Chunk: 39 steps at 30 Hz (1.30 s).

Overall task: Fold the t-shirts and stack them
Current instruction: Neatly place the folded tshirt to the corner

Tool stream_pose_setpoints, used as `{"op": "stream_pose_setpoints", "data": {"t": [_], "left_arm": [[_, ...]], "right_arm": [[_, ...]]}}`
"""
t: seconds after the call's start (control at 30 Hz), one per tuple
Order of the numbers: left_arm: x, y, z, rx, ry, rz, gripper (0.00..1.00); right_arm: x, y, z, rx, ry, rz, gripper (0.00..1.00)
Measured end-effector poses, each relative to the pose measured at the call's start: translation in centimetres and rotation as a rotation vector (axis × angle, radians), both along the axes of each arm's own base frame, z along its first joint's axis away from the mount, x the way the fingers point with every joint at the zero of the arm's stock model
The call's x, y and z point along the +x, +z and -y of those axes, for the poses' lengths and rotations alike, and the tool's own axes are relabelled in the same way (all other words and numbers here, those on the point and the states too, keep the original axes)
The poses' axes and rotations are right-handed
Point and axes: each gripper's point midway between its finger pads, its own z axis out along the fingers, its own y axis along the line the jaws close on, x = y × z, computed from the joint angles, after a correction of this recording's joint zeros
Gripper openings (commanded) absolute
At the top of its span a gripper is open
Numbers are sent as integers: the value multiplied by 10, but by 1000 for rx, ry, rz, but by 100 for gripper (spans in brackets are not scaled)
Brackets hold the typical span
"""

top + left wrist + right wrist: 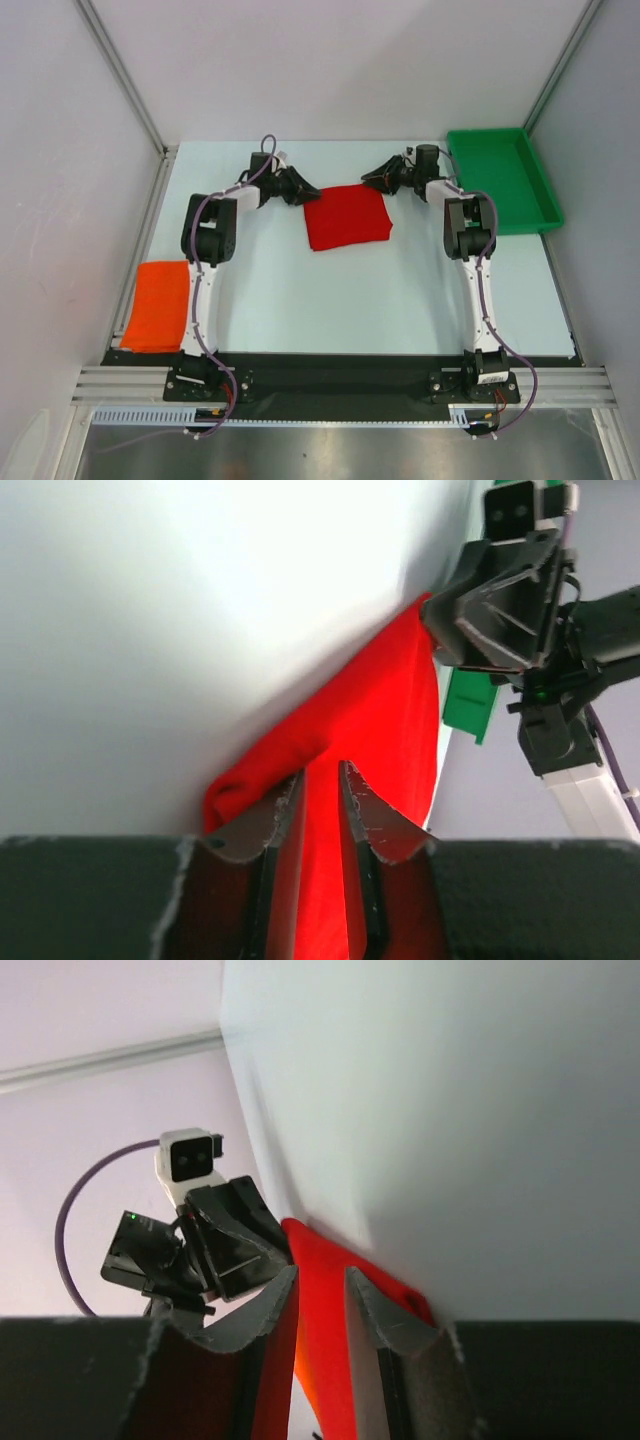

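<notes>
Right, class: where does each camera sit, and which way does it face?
Top external: above, behind the robot, looking down; left arm, right arm, red t-shirt, orange t-shirt, green tray.
Left wrist: on left arm, facing rightward; left gripper part open at the shirt.
Right wrist: facing leftward; right gripper part open likewise.
Shared: wrist views show each other's gripper.

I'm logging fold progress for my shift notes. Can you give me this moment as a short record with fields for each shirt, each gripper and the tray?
red t-shirt: folded to a rough square, far middle of the table
orange t-shirt: folded rectangle at the near left edge, beside the left arm, no gripper on it
left gripper: part open at the red t-shirt's far left corner
right gripper: part open at its far right corner
green tray: far right corner
stack: not yet made; shirts lie apart
</notes>
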Motion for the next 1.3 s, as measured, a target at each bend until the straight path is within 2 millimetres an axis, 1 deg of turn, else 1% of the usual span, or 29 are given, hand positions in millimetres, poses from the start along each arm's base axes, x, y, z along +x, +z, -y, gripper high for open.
{"op": "stream_pose_setpoints", "data": {"t": [0.07, 0.13, 0.17, 0.23, 0.27, 0.33, 0.37, 0.4, 0.43, 0.5, 0.53, 0.57, 0.6, 0.63, 0.67, 0.7, 0.73, 0.77, 0.83, 0.9, 0.97, 1.07, 1.1, 1.13, 1.2, 1.3], "left_arm": [[3, 3, -2, 15, -9, -12, 26], [10, 10, -11, 52, -2, 8, 29], [11, 13, -18, 74, 6, 14, 31], [11, 22, -34, 118, 25, 18, 32], [9, 29, -45, 141, 38, 23, 33], [4, 52, -66, 189, 68, 53, 33], [-2, 67, -75, 207, 81, 69, 35], [-8, 84, -85, 225, 100, 93, 40], [-15, 104, -93, 237, 114, 122, 43], [-31, 137, -100, 248, 136, 175, 43], [-43, 152, -102, 250, 146, 197, 43], [-54, 164, -101, 249, 150, 218, 43], [-66, 172, -101, 247, 157, 229, 43], [-80, 175, -101, 243, 162, 223, 43], [-93, 174, -102, 240, 168, 213, 43], [-104, 171, -102, 237, 179, 198, 43], [-116, 161, -103, 238, 189, 159, 42], [-127, 151, -105, 240, 202, 122, 41], [-145, 129, -110, 255, 236, 36, 41], [-163, 108, -116, 280, 278, -61, 41], [-174, 98, -122, 305, 307, -115, 41], [-181, 97, -129, 336, 339, -138, 42], [-182, 98, -131, 345, 345, -137, 43], [-184, 99, -132, 352, 349, -139, 44], [-189, 99, -134, 363, 351, -152, 44], [-197, 98, -137, 377, 349, -177, 46]], "right_arm": [[8, 8, 6, 1, -23, 14, 31], [15, 15, 16, -8, -42, 22, 31], [19, 18, 23, -18, -54, 23, 33], [25, 23, 42, -61, -72, 20, 37], [26, 27, 52, -91, -82, 23, 43], [22, 32, 69, -164, -89, 21, 49], [18, 39, 79, -207, -92, 25, 53], [13, 46, 87, -254, -93, 27, 56], [6, 56, 94, -308, -91, 39, 60], [-11, 79, 98, -414, -72, 88, 67], [-26, 92, 96, -479, -53, 113, 70], [-44, 108, 91, -552, -26, 159, 76], [-57, 120, 82, -602, -2, 198, 80], [-74, 132, 69, -669, 28, 255, 82], [-94, 142, 52, -727, 73, 314, 88], [-114, 153, 33, -788, 118, 391, 90], [-129, 157, 18, -835, 154, 456, 92], [-154, 158, -4, -903, 221, 547, 99], [-189, 152, -37, -989, 336, 697, 100], [-226, 133, -65, -1090, 491, 861, 100], [-249, 108, -82, -1202, 644, 1019, 100], [-270, 78, -87, -1326, 848, 1166, 99], [-270, 72, -86, -1366, 898, 1207, 99], [-272, 69, -91, -1383, 940, 1253, 99], [-269, 65, -96, -1437, 1008, 1353, 98], [-267, 54, -99, -1496, 1111, 1450, 93]]}}
